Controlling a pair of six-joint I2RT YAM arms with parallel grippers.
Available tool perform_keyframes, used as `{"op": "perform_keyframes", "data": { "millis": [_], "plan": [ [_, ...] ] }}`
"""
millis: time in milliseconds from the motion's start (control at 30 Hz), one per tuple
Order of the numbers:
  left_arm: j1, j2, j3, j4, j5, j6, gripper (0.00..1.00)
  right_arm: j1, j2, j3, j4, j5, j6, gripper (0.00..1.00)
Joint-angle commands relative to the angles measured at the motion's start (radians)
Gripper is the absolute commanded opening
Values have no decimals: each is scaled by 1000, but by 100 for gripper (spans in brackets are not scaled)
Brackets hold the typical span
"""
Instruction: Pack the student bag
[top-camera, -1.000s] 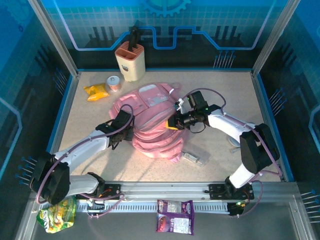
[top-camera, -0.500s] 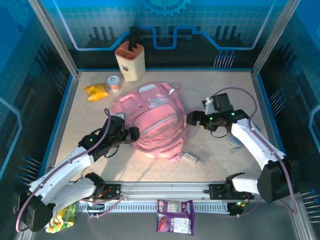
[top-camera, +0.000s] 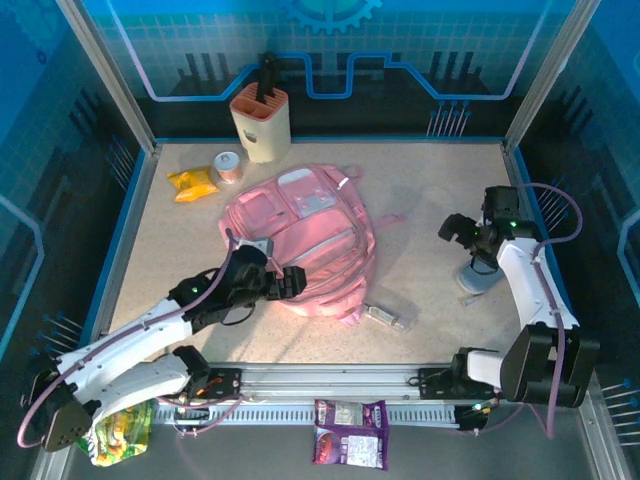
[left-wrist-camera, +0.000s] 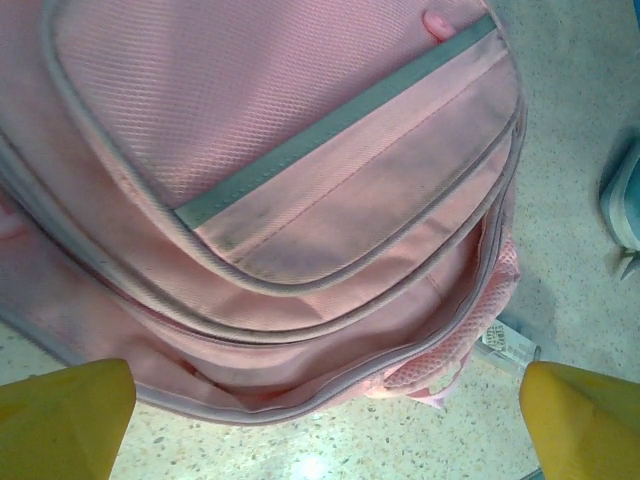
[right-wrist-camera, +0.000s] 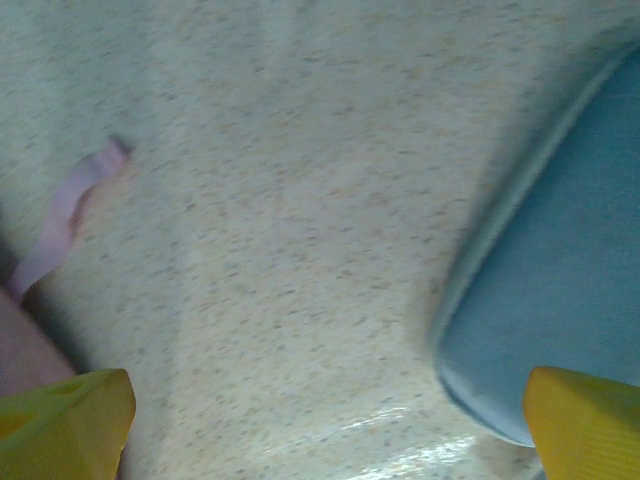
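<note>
Both arms have drawn back off the bag, and both sets of jaws have gone from nearly closed to wide apart.
One pink bag lies flat mid-table. Two grippers: the left gripper is spread wide over the bag's near edge, empty. The right gripper is spread wide over bare tabletop right of the bag, empty. One holder stands at the back. One blue pouch. Three packets: yellow packet, purple packet, green packet. One clear case.

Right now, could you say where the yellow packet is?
Top view: the yellow packet lies far left on the table, beside a small round tub, left of the bag.
</note>
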Motion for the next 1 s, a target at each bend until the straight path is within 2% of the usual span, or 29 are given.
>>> {"op": "perform_keyframes", "data": {
  "millis": [0, 67, 167, 333, 633, 967],
  "plan": [
    [-17, 47, 38, 75, 23, -34, 99, -37, 17, 9, -50, 111, 37, 100],
    [-28, 76, 57, 97, 26, -37, 99, -76, 46, -4, -53, 73, 54, 100],
    [-48, 119, 88, 118, 33, -29, 99, -110, 95, -10, -62, 91, 61, 100],
    [-62, 175, 138, 114, 40, -17, 99, -210, 169, -60, -6, 2, 52, 100],
    [-65, 261, 227, 95, 35, 13, 99, -227, 290, -70, 70, -64, 76, 100],
    [-62, 368, 321, 62, 49, 51, 99, -201, 357, -37, 65, -27, 81, 100]
  ]
}}
